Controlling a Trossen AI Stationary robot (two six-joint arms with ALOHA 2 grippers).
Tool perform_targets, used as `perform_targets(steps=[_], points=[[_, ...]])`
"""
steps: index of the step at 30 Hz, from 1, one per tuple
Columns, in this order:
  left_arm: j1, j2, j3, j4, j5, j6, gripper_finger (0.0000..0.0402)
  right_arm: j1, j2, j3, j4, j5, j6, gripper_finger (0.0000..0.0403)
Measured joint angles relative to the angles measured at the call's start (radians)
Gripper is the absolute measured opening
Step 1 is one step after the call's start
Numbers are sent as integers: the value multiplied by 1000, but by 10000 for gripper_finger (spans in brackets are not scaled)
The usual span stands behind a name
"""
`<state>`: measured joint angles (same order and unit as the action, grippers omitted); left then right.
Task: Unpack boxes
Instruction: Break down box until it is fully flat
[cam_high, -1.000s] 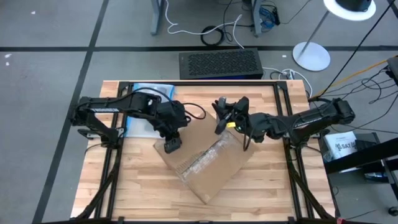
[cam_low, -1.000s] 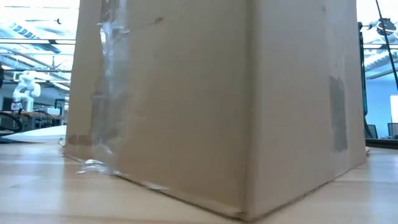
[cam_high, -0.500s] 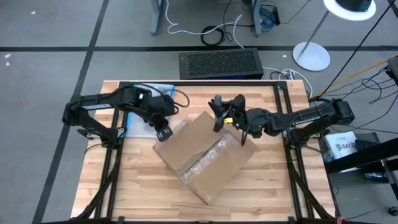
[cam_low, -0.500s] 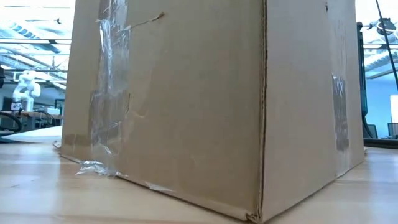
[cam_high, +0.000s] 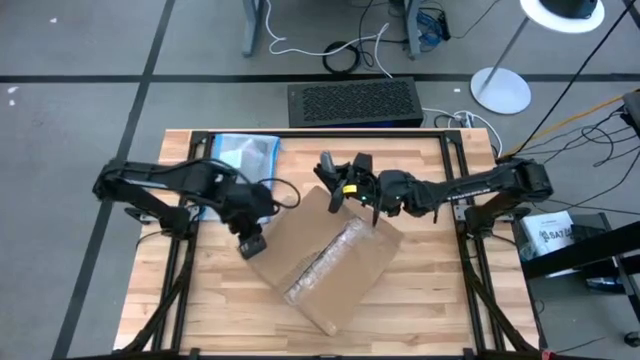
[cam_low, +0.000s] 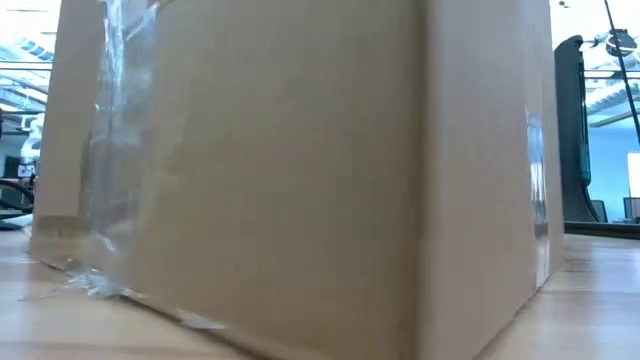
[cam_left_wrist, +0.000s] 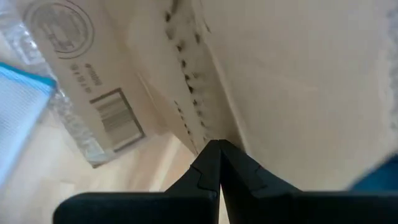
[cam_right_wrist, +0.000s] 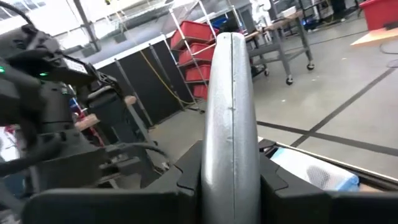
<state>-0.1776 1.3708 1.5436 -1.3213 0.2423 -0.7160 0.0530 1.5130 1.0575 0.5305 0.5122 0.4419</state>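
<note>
The brown cardboard box (cam_high: 325, 260) stands on the wooden table, turned cornerwise, with a clear tape strip along its top; it fills the low view (cam_low: 300, 170). My left gripper (cam_high: 250, 245) is shut, with its tips (cam_left_wrist: 217, 152) at the box's left corner edge. At the box's far corner my right gripper (cam_high: 362, 188) is shut on a flat grey metal tool (cam_right_wrist: 231, 106). The tool's free end (cam_high: 335, 185) is over that corner. My left gripper has its shut fingertips at the upper edge of the box's left corner (cam_left_wrist: 205, 134), slanting down from the left. Whether they touch the cardboard I cannot tell. My right gripper pinches the grey tool's lower part (cam_right_wrist: 231, 165) between its two fingers (cam_right_wrist: 186, 180). The fingers lie level, coming from the table's right. The tool sticks out beyond them, clear of the table. Whether its end touches the box I cannot tell.
A clear plastic pouch with a blue edge (cam_high: 240, 155) lies at the table's far left, beside the box (cam_left_wrist: 68, 81). A black grille-topped unit (cam_high: 352, 103) sits on the floor beyond the far edge. The near half of the table shows bare wood (cam_high: 200, 320).
My left gripper has moved toward the table's left and near edge, from the box's top to its left corner, staying shut. My right gripper has carried the tool toward the left, over the box's far corner. The box has turned a little and come closer to the near edge.
</note>
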Motion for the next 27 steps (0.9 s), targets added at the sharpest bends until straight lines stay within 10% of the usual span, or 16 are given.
perform_targets(steps=[16,27], points=[[-149,-86,5,103,-53,-229,10,-119,137,188,10,-265,-40,63],[-123,-14,102,148,-264,76,10,-68,121,534,-521,-166,-319,63]])
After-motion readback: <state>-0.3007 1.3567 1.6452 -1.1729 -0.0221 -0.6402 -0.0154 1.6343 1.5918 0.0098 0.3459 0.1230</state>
